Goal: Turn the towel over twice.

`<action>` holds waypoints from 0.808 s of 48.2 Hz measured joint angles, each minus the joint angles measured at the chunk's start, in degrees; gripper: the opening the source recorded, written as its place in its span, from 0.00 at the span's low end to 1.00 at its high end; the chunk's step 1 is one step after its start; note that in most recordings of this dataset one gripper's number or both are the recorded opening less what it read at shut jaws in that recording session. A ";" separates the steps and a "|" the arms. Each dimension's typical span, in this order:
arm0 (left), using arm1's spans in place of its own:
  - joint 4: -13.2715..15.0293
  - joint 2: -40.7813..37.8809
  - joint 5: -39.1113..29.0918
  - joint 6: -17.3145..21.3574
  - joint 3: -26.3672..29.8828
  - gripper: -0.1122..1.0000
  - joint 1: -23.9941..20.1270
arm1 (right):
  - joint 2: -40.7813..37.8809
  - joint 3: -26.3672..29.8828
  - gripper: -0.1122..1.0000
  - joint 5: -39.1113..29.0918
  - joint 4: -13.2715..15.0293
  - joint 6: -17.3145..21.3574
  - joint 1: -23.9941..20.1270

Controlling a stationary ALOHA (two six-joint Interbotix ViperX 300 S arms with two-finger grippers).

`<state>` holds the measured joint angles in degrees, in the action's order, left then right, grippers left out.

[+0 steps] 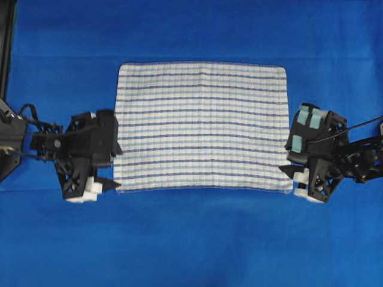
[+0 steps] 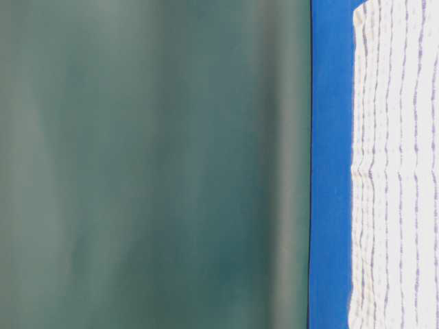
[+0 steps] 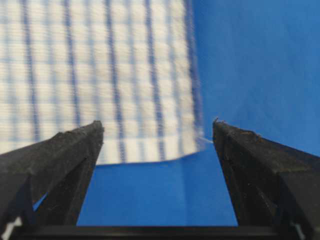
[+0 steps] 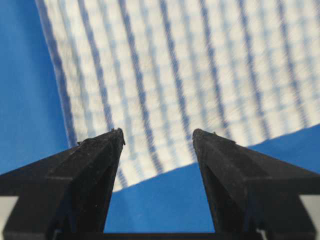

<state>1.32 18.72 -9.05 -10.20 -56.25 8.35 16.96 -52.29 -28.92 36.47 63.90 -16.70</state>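
The towel (image 1: 201,127), white with thin dark-blue and light-blue stripes, lies spread flat on the blue sheet (image 1: 191,239). My left gripper (image 1: 112,178) sits at the towel's left edge near the front-left corner. In the left wrist view that corner of the towel (image 3: 100,65) lies just ahead of the gripper (image 3: 157,127), whose jaws are open with nothing between them. My right gripper (image 1: 288,168) sits at the right edge near the front-right corner. The right wrist view shows the gripper (image 4: 157,134) open and empty, the towel (image 4: 200,65) beyond the tips. The table-level view shows the towel (image 2: 398,164) lying flat.
The plain blue sheet (image 2: 329,164) covers the table all around the towel. A dark frame post (image 1: 7,48) stands at the far left edge. A grey-green wall (image 2: 151,164) lies behind the table.
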 measured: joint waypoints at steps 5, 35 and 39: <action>0.00 3.25 -2.11 1.23 0.79 0.84 -2.11 | 3.16 0.53 0.66 -2.02 2.46 -0.09 0.00; 0.00 29.36 -3.87 13.71 -0.44 0.83 -12.74 | 32.87 -1.67 0.65 -10.72 13.10 -8.88 0.35; 0.00 33.05 -4.92 14.50 -0.88 0.83 -13.71 | 36.30 -1.76 0.66 -12.66 13.10 -10.63 0.35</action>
<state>1.32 51.77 -13.97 4.31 -57.13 -5.36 53.26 -54.05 -41.57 49.57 53.26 -16.35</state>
